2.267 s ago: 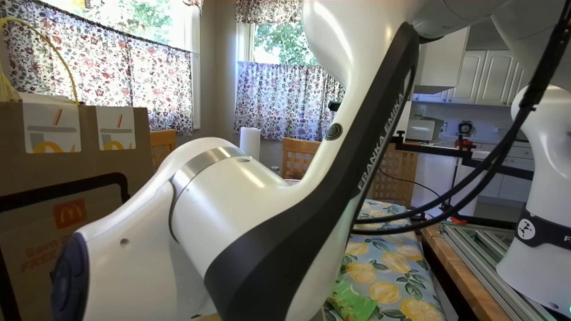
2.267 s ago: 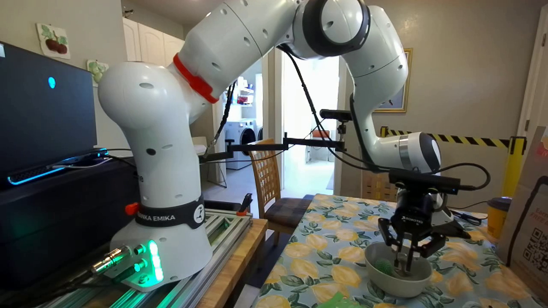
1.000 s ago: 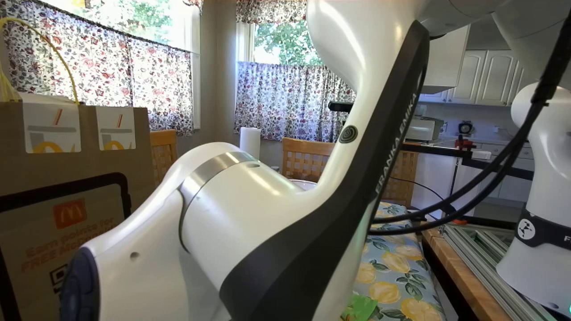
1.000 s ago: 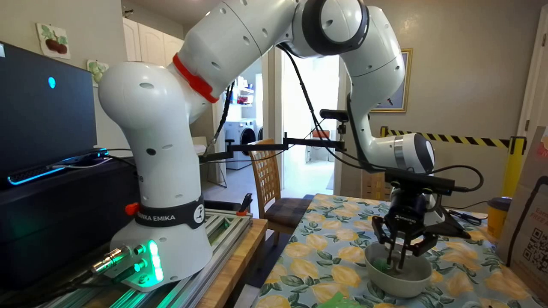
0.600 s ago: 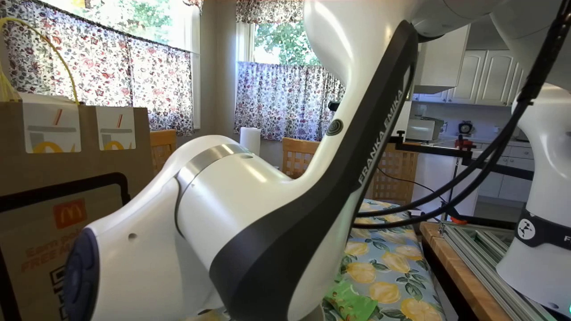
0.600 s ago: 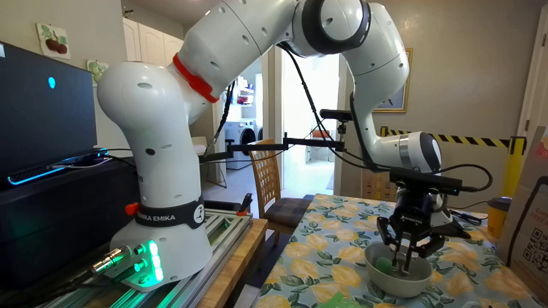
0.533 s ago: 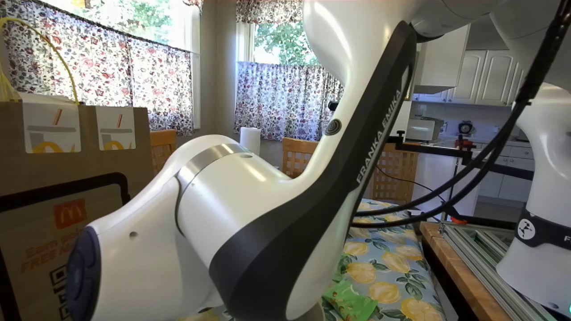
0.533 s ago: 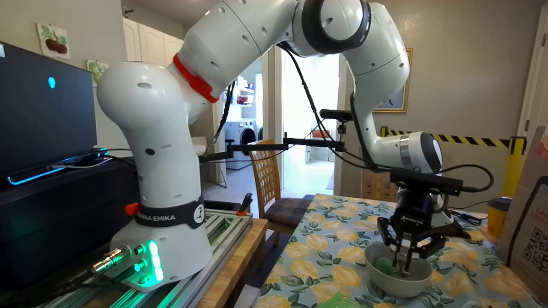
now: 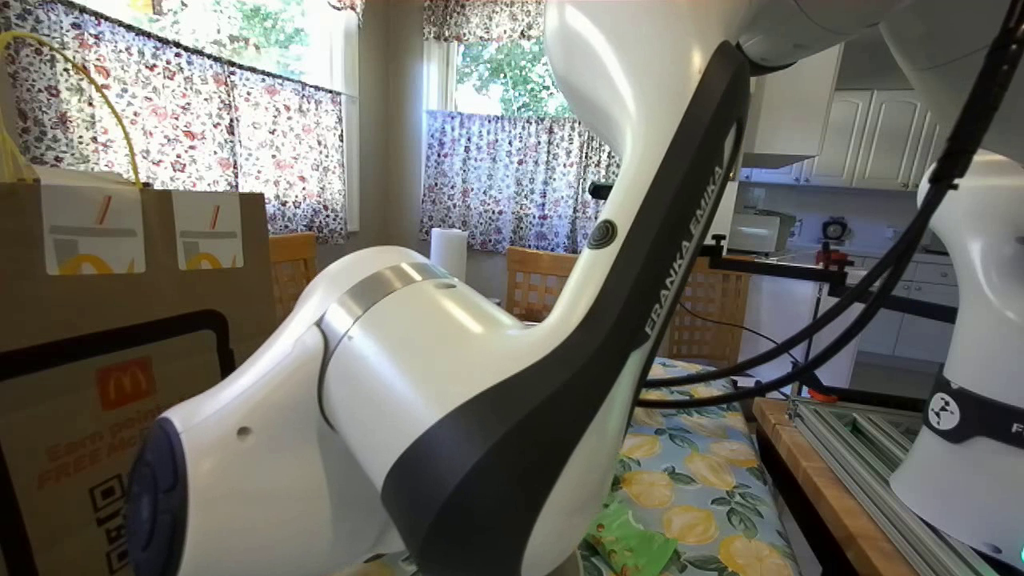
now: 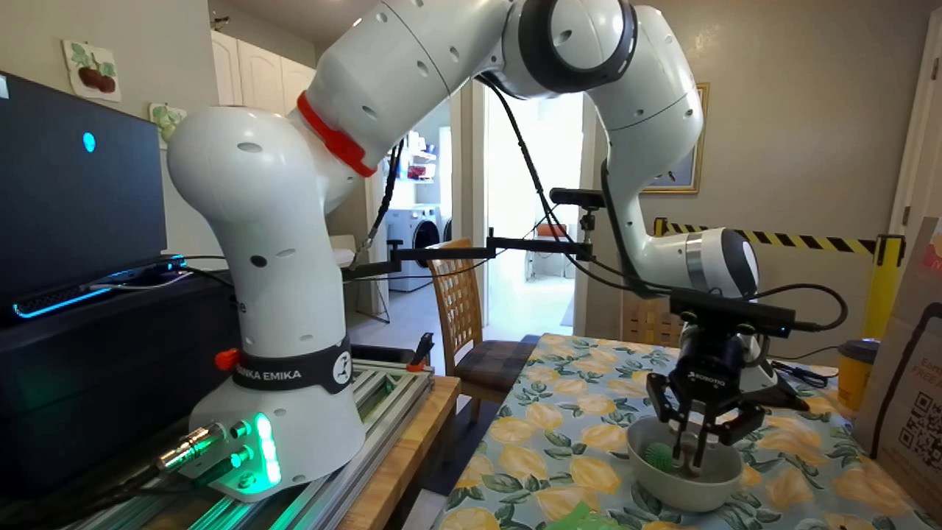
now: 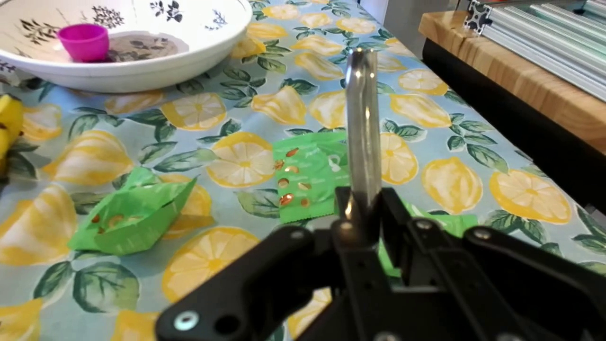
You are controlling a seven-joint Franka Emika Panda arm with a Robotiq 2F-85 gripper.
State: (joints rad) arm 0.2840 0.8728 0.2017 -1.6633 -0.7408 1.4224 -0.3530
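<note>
We see the hand (image 10: 689, 465) pinching a slim silver metal strip (image 11: 363, 123), likely for steadiness, a round pale-grey bowl (image 10: 684, 497) beneath it.

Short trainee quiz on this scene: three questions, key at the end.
1. Wrist view: what does the gripper hold?
A) sponge
B) shiny metal piece
C) wooden spoon

2. True or false, in an exterior view: the green ball lies inside the bowl.

3. Wrist view, fill in: the cup in the white dish is ____ in colour.

Key: 1. B; 2. True; 3. Pink.
</note>
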